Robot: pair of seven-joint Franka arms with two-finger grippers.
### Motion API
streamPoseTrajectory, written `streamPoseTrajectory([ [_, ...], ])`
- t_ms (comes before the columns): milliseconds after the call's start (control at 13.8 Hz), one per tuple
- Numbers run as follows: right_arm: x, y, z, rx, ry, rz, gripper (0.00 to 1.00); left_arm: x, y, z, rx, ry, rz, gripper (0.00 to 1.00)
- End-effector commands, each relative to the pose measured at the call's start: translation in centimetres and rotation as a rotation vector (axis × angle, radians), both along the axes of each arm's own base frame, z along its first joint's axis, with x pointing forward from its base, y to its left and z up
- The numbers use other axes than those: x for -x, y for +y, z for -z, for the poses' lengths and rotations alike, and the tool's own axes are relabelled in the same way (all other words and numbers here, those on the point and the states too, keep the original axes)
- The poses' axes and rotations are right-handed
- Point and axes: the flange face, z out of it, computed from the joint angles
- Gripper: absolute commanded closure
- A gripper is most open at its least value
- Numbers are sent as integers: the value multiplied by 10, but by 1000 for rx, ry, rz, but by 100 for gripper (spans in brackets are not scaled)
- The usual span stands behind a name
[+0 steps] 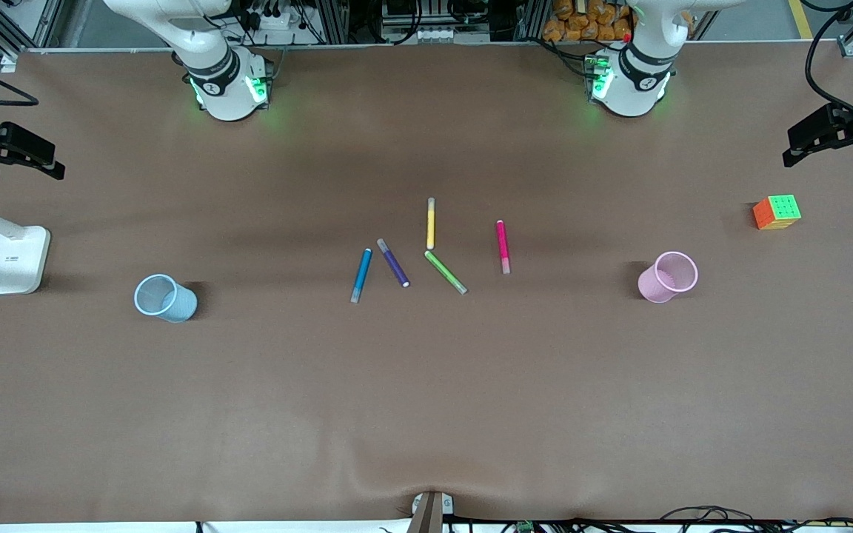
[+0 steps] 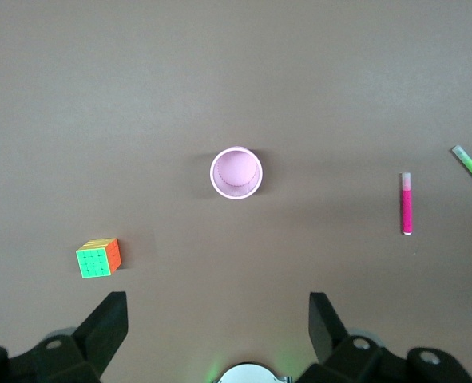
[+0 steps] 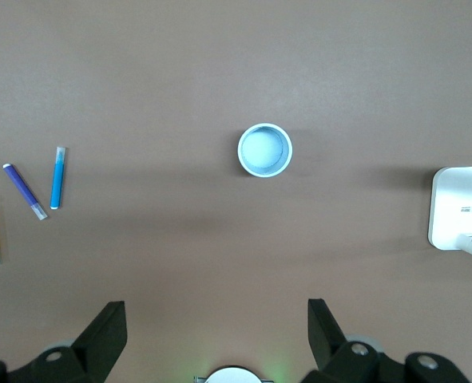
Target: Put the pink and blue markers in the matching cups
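Observation:
The pink marker [image 1: 503,246] and the blue marker [image 1: 360,275] lie flat at the table's middle. The pink cup [image 1: 668,277] stands upright toward the left arm's end, the blue cup [image 1: 165,297] toward the right arm's end. My left gripper [image 2: 217,299] is open and empty, high over the table near its base; its view shows the pink cup [image 2: 236,172] and the pink marker [image 2: 406,203]. My right gripper [image 3: 216,306] is open and empty, high near its base; its view shows the blue cup [image 3: 264,150] and the blue marker [image 3: 57,177]. Both arms wait.
A purple marker [image 1: 393,263], a green marker [image 1: 446,272] and a yellow marker [image 1: 431,223] lie between the blue and pink markers. A colour cube [image 1: 777,212] sits near the pink cup. A white lamp base [image 1: 16,259] stands at the right arm's end.

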Motion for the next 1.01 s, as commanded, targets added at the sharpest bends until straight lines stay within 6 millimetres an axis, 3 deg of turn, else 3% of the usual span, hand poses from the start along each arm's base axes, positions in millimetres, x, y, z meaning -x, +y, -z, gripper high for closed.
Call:
streamPoseTrajectory([
  [0,3,-1,-5,17,-10,4,0,-3,2,-2,-7,-4,5,0],
  [578,7,13,-7,13,0,-26,0,-8,3,13,-8,31,42,0],
  [940,5,13,-7,15,-4,-27,0,-16,-3,39,-21,119,62,0],
])
